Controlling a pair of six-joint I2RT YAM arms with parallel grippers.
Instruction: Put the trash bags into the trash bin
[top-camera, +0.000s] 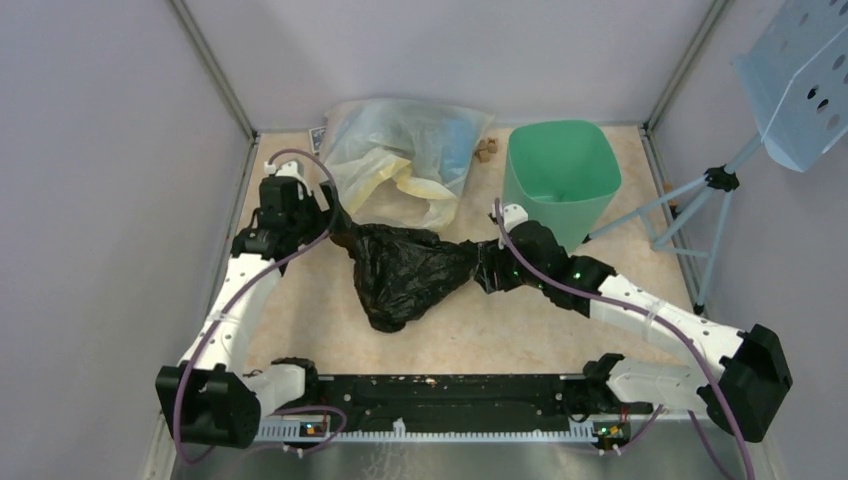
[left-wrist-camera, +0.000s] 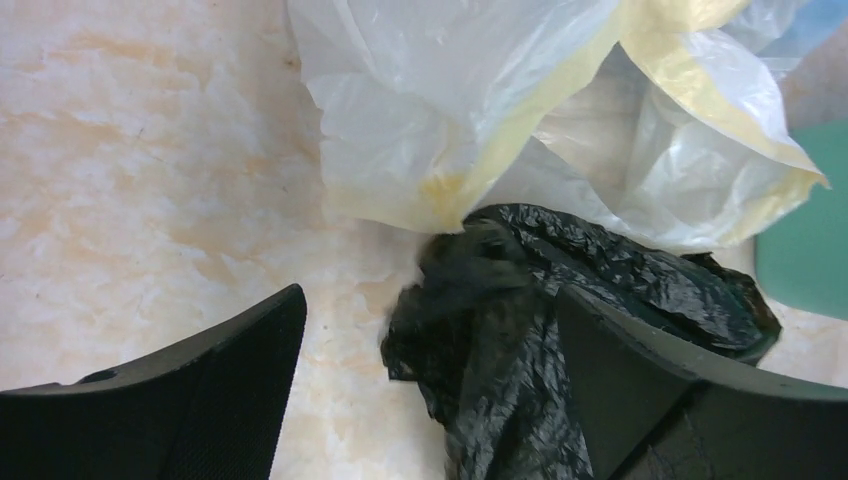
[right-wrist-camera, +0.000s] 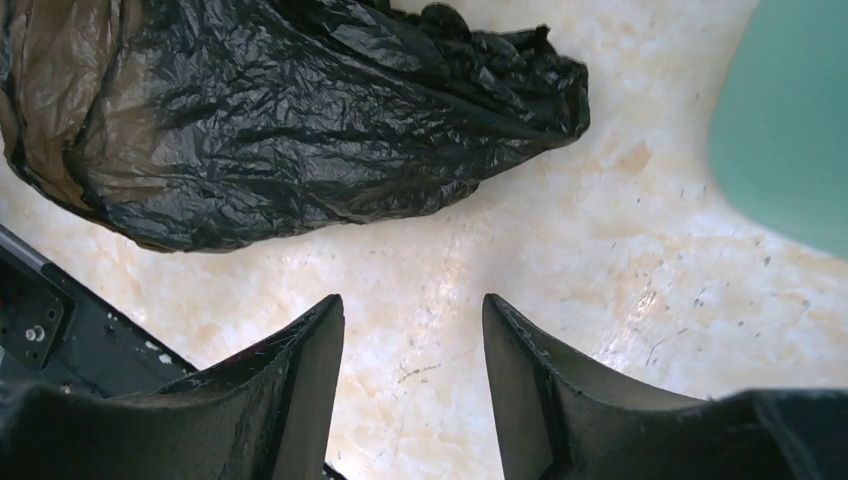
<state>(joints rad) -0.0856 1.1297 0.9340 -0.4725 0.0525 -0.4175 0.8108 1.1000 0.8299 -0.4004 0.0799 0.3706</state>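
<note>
The glossy black trash bag (top-camera: 405, 268) lies crumpled on the table's middle. One bunched end (left-wrist-camera: 520, 330) sits between my left gripper's (left-wrist-camera: 430, 300) wide-open fingers, against the right finger (left-wrist-camera: 680, 400), not pinched. In the top view the left gripper (top-camera: 335, 215) is at the bag's upper left tip. My right gripper (top-camera: 490, 265) is at the bag's right tip. In the right wrist view it (right-wrist-camera: 413, 305) is open and empty over bare table, with the bag (right-wrist-camera: 300, 120) apart, ahead and left. The mint-green trash bin (top-camera: 560, 175) stands upright behind the right gripper; its side also shows in the right wrist view (right-wrist-camera: 790, 120).
A large translucent yellowish bag (top-camera: 410, 160) with blue contents lies at the back, touching the black bag's left end (left-wrist-camera: 450, 120). Small brown blocks (top-camera: 486, 150) sit beside the bin. A pale blue perforated tray (top-camera: 800, 80) on a tripod stands at the table's right edge. Walls enclose the table.
</note>
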